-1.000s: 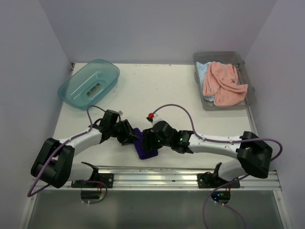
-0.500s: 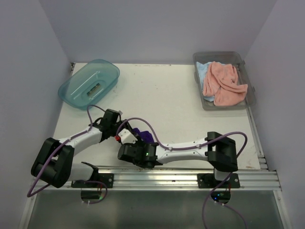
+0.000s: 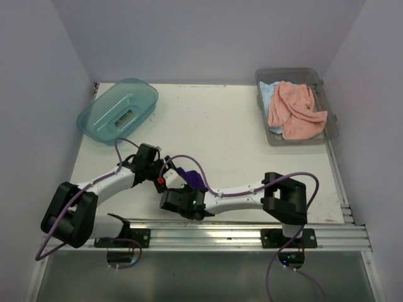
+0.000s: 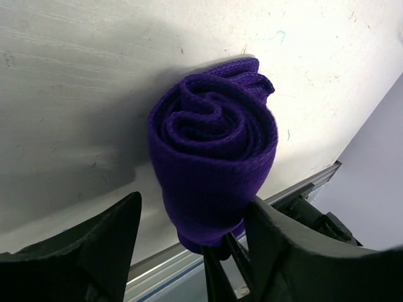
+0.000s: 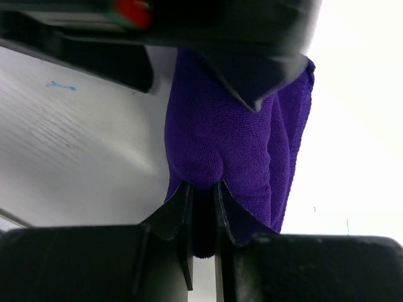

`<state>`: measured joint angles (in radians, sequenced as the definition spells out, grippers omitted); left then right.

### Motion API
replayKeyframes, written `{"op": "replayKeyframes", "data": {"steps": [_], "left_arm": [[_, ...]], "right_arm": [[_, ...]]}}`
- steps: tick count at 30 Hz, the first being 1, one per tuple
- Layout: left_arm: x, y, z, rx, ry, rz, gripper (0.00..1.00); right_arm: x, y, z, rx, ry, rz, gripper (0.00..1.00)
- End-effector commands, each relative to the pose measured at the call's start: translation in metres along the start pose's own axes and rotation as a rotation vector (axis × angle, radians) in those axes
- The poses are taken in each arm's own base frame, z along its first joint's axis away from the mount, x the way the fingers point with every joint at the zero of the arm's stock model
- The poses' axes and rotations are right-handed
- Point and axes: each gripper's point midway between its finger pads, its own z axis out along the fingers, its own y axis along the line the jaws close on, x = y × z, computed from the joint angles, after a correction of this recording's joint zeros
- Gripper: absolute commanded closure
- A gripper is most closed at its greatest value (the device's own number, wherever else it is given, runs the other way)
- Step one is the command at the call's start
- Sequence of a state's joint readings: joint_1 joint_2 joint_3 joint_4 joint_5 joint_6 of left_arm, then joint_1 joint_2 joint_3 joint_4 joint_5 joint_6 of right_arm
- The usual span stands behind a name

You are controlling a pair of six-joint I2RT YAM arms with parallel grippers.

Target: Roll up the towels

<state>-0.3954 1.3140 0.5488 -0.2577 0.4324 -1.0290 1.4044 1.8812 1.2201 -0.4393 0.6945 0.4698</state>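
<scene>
A dark purple towel [image 3: 189,176] lies rolled into a tight spiral [image 4: 214,151] near the table's front edge. My left gripper [image 4: 194,201] straddles the roll with its jaws open: the right finger touches the cloth and the left finger stands apart from it. From the near side, my right gripper [image 5: 203,185] is shut on a fold at the roll's end [image 5: 233,132]; its thin fingertips [image 4: 220,264] show under the roll in the left wrist view. In the top view both grippers, left [image 3: 165,174] and right [image 3: 184,187], meet at the roll. A salmon pink towel [image 3: 296,112] and a light blue one [image 3: 267,94] lie at the back right.
The pink and blue towels sit in a clear grey bin [image 3: 332,126] against the right wall. A teal translucent tub [image 3: 116,110] stands open side up at the back left. A metal rail [image 3: 239,229] runs along the front edge just in front of the roll.
The right arm swung left and turned and lowered its gripper at the near end of the roll, then shut on it. The left gripper's jaws widened around the roll.
</scene>
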Motion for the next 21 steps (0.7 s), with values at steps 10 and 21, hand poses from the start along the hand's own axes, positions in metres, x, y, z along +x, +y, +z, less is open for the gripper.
{"op": "replayKeyframes", "data": {"steps": [10, 21], "left_arm": [[-0.01, -0.027, -0.011, 0.102, -0.038, 0.052, 0.15], [0.001, -0.033, 0.002, 0.154, 0.009, 0.058, 0.22]], "right_arm": [[-0.011, -0.014, -0.008, -0.41, -0.058, 0.413, 0.93], [-0.006, -0.007, -0.012, -0.721, -0.048, 0.804, 0.93]]}}
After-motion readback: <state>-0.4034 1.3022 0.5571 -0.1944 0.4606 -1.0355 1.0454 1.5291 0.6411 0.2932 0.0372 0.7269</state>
